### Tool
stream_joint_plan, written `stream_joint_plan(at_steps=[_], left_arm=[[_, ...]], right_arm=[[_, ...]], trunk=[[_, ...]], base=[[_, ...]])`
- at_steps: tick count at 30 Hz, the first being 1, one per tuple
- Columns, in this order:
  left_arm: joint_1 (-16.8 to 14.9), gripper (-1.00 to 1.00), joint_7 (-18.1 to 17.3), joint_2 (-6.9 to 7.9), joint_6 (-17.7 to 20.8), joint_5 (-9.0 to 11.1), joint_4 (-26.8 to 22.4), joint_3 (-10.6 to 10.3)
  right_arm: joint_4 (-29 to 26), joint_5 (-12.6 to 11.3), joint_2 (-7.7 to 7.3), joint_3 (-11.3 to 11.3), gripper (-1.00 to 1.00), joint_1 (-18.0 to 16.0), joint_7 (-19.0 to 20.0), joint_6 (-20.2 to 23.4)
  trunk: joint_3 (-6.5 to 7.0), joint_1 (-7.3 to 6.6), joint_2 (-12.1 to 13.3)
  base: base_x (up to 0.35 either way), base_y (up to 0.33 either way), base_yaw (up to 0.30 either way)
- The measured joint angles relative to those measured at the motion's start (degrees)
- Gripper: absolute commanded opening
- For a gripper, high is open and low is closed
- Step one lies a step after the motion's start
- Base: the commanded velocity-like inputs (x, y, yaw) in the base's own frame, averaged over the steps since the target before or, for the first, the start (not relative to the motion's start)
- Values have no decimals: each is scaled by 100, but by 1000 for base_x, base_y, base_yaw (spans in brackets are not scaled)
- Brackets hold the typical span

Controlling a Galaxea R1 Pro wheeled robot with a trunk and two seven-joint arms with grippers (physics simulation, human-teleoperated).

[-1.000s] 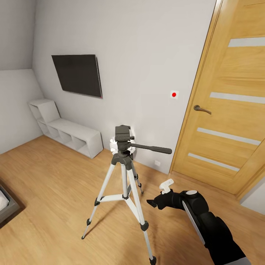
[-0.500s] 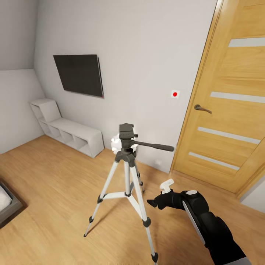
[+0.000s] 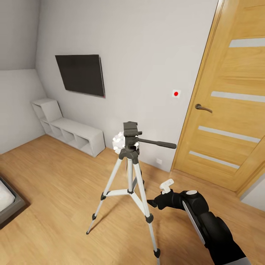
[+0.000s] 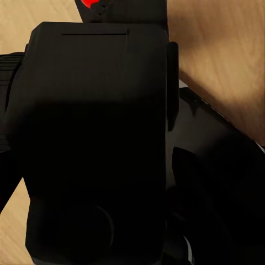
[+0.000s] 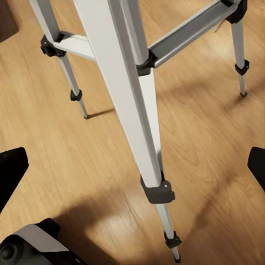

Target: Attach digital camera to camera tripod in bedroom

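Observation:
The camera tripod (image 3: pixel 129 173) stands on the wood floor in the middle of the head view, silver legs spread, its black head (image 3: pixel 131 133) on top with the pan handle (image 3: pixel 158 143) pointing right toward the door. My right gripper (image 3: pixel 151 202) hovers low, just right of the tripod's near leg (image 5: pixel 138 116); in the right wrist view my right gripper (image 5: pixel 132 165) is open, its fingertips (image 5: pixel 11 171) wide apart. The digital camera (image 4: pixel 94 138), a black body with a red dot, sits right against the left wrist lens, held above the floor.
An oak door (image 3: pixel 232 117) with pale stripes takes up the right. White cube shelves (image 3: pixel 71 134) run along the far wall under a black wall screen (image 3: pixel 81 74). A bed corner (image 3: pixel 9 202) pokes in at the left edge. Open floor lies left of the tripod.
The whole head view has shifted: wall screen, shelves and tripod slid slightly right and the tripod looks a little farther away. My right arm holds the same pose.

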Motion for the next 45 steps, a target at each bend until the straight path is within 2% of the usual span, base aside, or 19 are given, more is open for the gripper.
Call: stream_joint_plan(at_steps=[11, 21, 22, 23, 24, 25, 26, 28, 30, 33, 35, 45], left_arm=[[0, -100, 0, 0, 0, 0, 0, 0], [0, -100, 0, 0, 0, 0, 0, 0], [0, -100, 0, 0, 0, 0, 0, 0], [-1, -100, 0, 0, 0, 0, 1, -1], [0, -100, 0, 0, 0, 0, 0, 0], [0, -100, 0, 0, 0, 0, 0, 0], [0, -100, 0, 0, 0, 0, 1, -1], [0, -100, 1, 0, 0, 0, 0, 0], [0, -100, 1, 0, 0, 0, 0, 0], [0, -100, 0, 0, 0, 0, 0, 0], [0, -100, 0, 0, 0, -1, 0, 0], [0, -100, 0, 0, 0, -1, 0, 0]], right_arm=[[9, 0, 15, 1, 100, 0, -2, -2], [11, -4, 132, 18, 100, 0, -10, -92], [15, -6, 199, 17, 100, 0, -13, -113], [58, -20, 457, 5, 100, 0, -28, -187], [78, -6, 567, 10, 100, -1, -39, -218], [86, -1, 615, 10, 100, -1, -42, -228], [104, -12, 777, 9, 100, -1, -55, -252], [109, 0, 853, -19, 100, -1, -62, -280], [125, 6, 1027, -162, 100, -1, -166, -439], [139, 27, 1120, -221, 100, -15, -353, -504], [159, 29, 1175, -250, 100, -142, -561, -532], [238, 37, 1195, -298, 100, -319, -721, -548]], trunk=[[0, 0, 0], [0, 0, 0], [0, 0, 0], [0, 0, 0], [0, 0, 0], [0, 0, 0], [0, 0, 0], [0, 0, 0], [0, 0, 0], [0, 0, 0], [0, 0, 0], [0, 0, 0]], base=[[-1, 1, 0], [0, 0, 0], [0, 0, 0], [0, 0, 0], [0, 0, 0], [0, 0, 0], [0, 0, 0], [0, 0, 0], [0, 0, 0], [0, 0, 0], [0, 0, 0], [0, 0, 0]])
